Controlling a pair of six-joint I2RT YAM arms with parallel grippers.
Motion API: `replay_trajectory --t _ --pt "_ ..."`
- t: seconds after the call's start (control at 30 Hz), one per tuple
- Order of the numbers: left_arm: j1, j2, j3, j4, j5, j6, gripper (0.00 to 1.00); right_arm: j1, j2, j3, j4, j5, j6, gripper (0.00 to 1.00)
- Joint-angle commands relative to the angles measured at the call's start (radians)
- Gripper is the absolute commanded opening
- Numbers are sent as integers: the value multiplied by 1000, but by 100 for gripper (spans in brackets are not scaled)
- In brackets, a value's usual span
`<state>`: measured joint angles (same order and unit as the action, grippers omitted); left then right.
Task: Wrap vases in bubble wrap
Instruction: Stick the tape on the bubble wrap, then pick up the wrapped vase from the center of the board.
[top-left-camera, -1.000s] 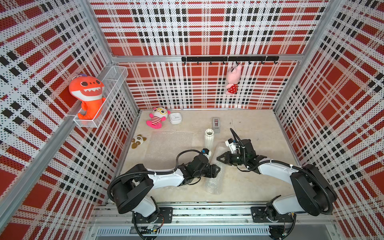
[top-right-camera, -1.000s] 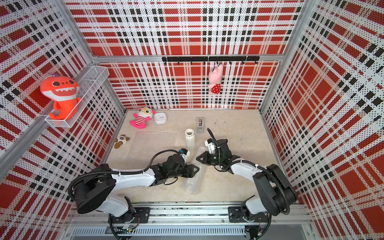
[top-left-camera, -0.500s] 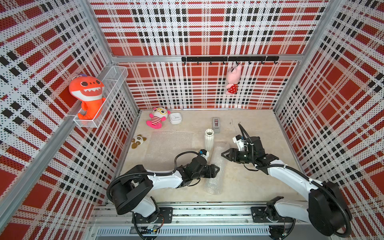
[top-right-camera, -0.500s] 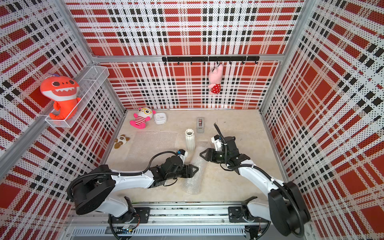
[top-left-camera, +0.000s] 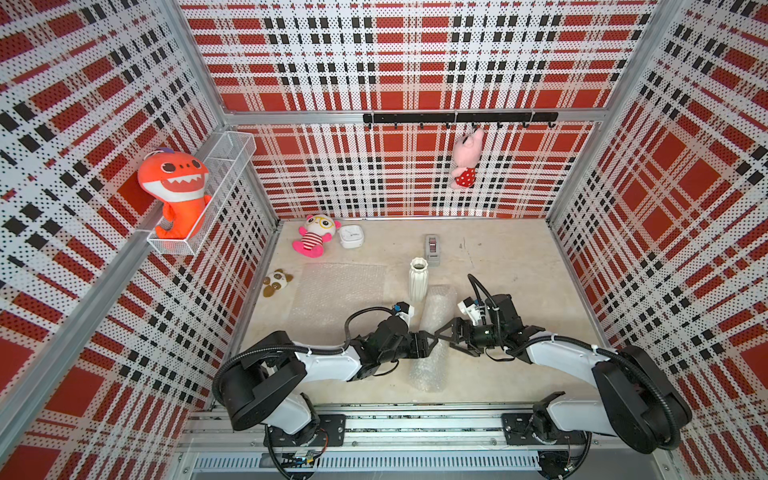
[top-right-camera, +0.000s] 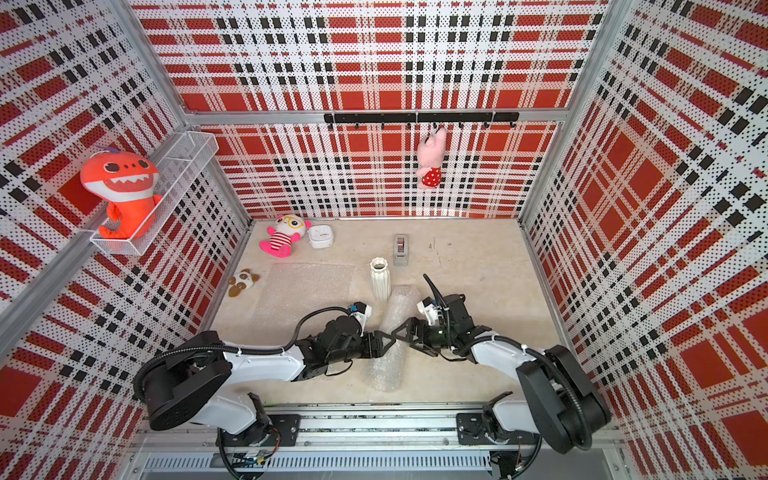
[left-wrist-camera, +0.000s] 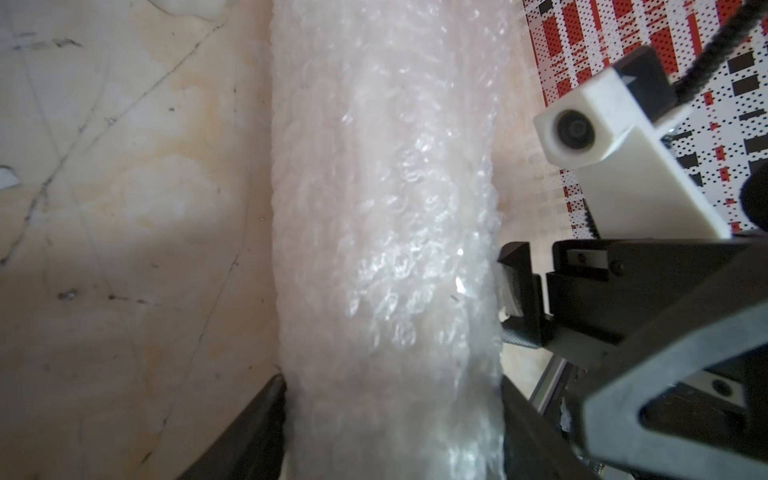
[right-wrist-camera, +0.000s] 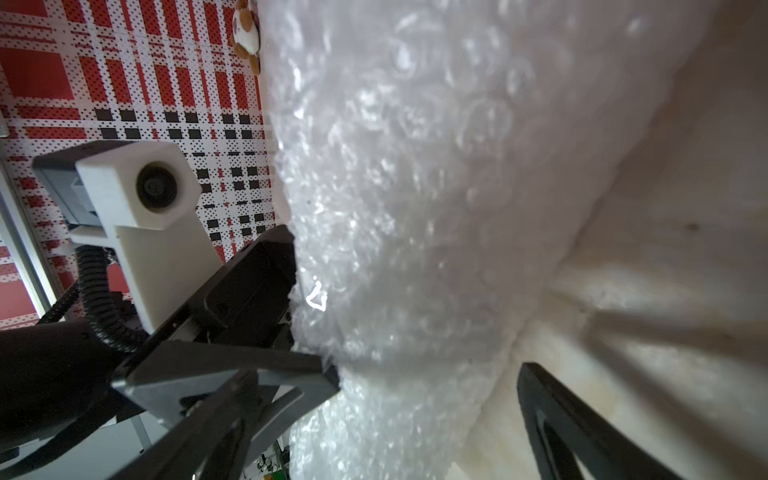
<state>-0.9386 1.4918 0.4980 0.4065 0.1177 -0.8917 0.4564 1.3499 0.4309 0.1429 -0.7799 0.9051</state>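
Plainly, the left pincer (top-left-camera: 428, 338) clasps the roll (top-left-camera: 429, 368) of bubble wrap about its middle, its fingers (left-wrist-camera: 266, 424) pressed to either side of it in the left wrist view. The right pincer (top-left-camera: 441, 331) faces it from across the roll with jaws spread wide, one fingertip (left-wrist-camera: 513, 286) at the wrap's side and nothing held. That roll lies on the bench (top-left-camera: 519, 270), running from near the front edge toward the back. Its bulk suggests a vase is rolled inside, though the wrap hides it, and I cannot tell whether any tape secures it. So I judge the task about half done: one bundle is rolled up and perhaps lacks a seal, the bare vase (top-left-camera: 418, 282) stands upright just beside the roll's far end, and the second sheet (top-left-camera: 340, 291) lies flat and unused to the left of that vase. A tape dispenser (top-left-camera: 432, 249) sits just behind the vase. For room, there are three tight spots. A swing of the bundle could tip the vase. The roll's near end lies close to the bench's front edge, with little to spare. The two pincers nearly meet over the roll, so either arm's move must mind the other. To the right of the roll, behind the right arm, the bench lies open as far as the wall, the best side for carrying the bundle off. On the left, the sheet fills the middle, with a panda toy (top-left-camera: 277, 281) beside it near the wall and a doll (top-left-camera: 313, 239) and box (top-left-camera: 351, 237) well back.
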Motion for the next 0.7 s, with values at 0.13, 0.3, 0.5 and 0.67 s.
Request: replay_trajectory --t 0.13,0.3,0.5,0.67 --pt "-22 20 -15 43 86 2 66 31 81 -11 180 54 65 100" --pt "-27 19 -12 48 94 9 66 22 82 -66 358 66 151 95" --pt "-27 23 -3 48 93 16 66 69 127 -66 323 118 117 88" --pt "-37 28 16 48 85 25 67 88 173 -83 366 148 118 76"
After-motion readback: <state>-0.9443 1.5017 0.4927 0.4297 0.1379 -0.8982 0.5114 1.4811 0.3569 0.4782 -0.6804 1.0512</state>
